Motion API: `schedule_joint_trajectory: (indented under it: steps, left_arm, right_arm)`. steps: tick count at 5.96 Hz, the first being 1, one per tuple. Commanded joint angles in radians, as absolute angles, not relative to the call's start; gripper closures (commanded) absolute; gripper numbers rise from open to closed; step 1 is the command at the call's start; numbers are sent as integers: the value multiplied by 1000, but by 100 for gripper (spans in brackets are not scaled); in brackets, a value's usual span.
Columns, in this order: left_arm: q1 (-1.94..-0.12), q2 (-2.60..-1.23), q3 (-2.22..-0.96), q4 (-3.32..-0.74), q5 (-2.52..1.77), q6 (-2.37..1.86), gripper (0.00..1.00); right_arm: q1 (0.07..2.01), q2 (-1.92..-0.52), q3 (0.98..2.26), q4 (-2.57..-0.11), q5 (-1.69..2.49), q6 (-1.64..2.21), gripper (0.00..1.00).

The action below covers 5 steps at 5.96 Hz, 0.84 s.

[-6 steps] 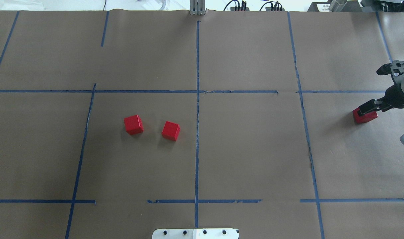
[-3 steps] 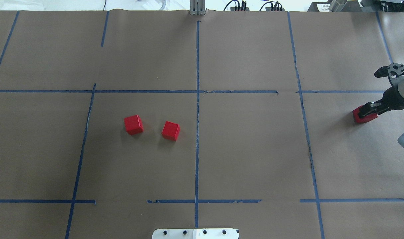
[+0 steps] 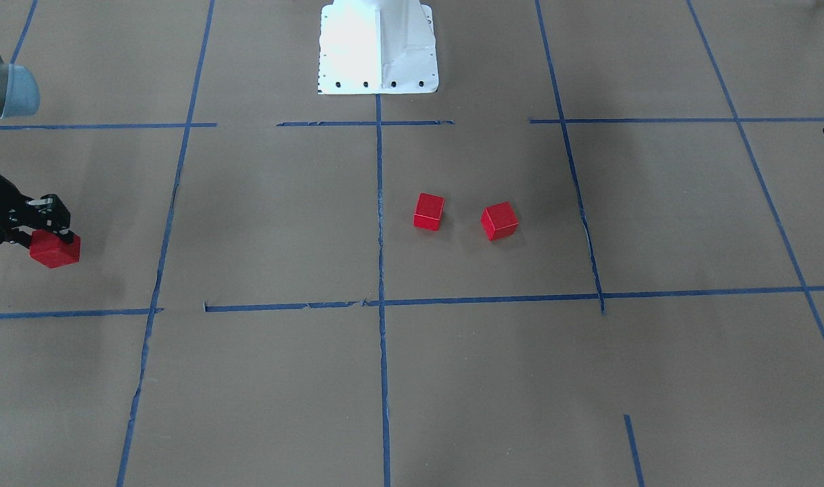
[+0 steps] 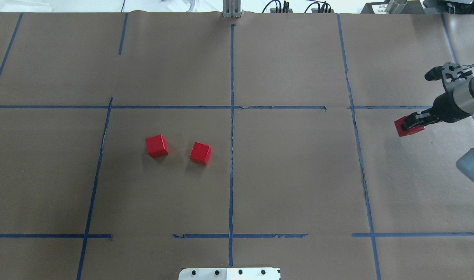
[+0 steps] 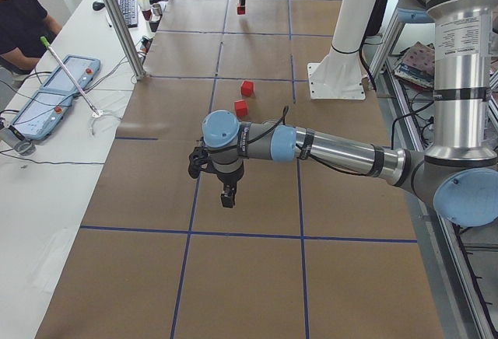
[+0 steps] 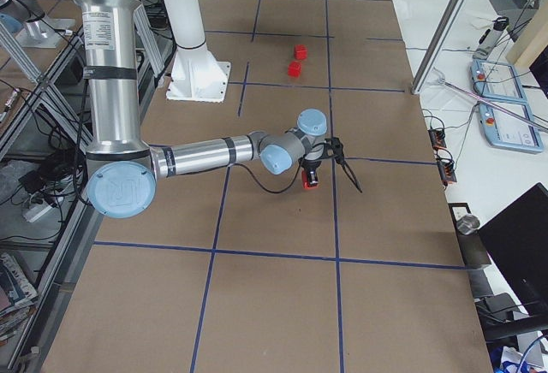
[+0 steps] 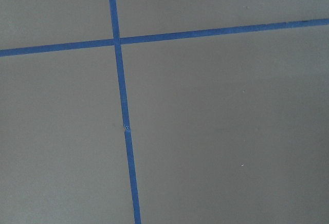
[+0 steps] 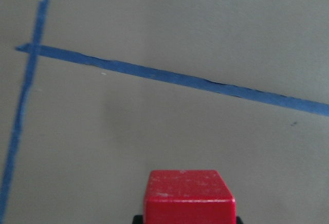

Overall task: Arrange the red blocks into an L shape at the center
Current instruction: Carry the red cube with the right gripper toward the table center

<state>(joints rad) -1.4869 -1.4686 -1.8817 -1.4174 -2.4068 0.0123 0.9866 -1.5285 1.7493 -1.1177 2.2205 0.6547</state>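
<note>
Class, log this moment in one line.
right gripper: shut on small matte red cube, outside centre cell | two loose red cubes: apart, inside it | left gripper: unclear

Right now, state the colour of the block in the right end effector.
The block is bright red, clearest in the right wrist-mounted view.

Matte red blocks (paper tabletop).

Read no text, number or brand anywhere; found the left arm's sticker and the right arm's sticker too small to decipher.
</note>
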Motion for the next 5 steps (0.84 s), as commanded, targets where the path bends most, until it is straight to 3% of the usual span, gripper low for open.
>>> schedule_joint_trajectory:
  steps: [1, 3, 5]
  left_arm:
    - [-1486, -1471, -1882, -1417, -2407, 12, 0]
    - [-1486, -1477, -1882, -1419, -2407, 11, 0]
    - [-1486, -1477, -1888, -1419, -2407, 11, 0]
  right_arm:
    - [770, -1371, 1838, -1126, 2195, 986, 100]
    - [561, -1153, 1827, -1237, 2036, 1241, 100]
    - [430, -929, 1694, -1367, 1869, 1343, 100]
